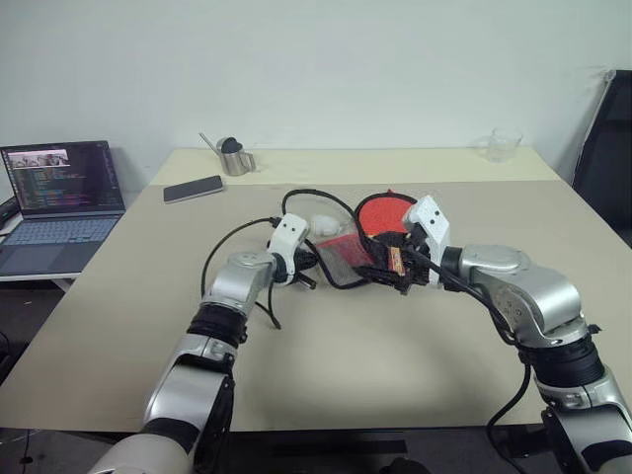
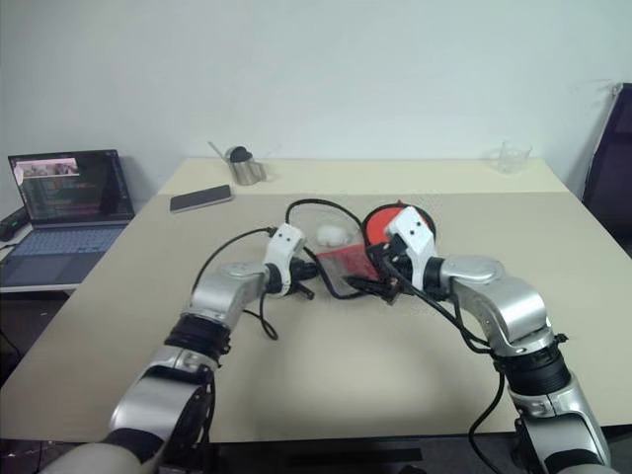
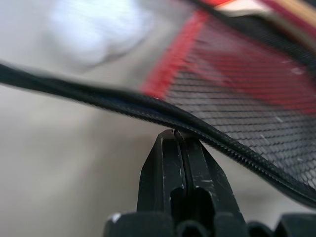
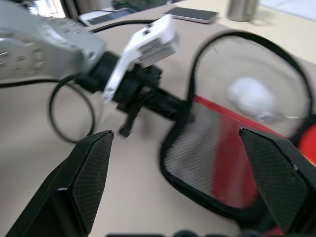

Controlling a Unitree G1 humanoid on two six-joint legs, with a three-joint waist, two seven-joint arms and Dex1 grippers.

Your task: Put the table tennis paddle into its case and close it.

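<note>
L end effector [image 3: 178,136] pinching case [image 4: 217,158] edge; R apart, open.

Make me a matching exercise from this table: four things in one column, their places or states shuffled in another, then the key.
1. left gripper
2. right gripper
3. phone
4. laptop

A. open, over the mesh side of the case
B. lying flat on the table, near the metal cup
C. shut on the case's black edge
D. on a side surface, lid up, screen lit

Pairs: 1-C, 2-A, 3-B, 4-D
</note>
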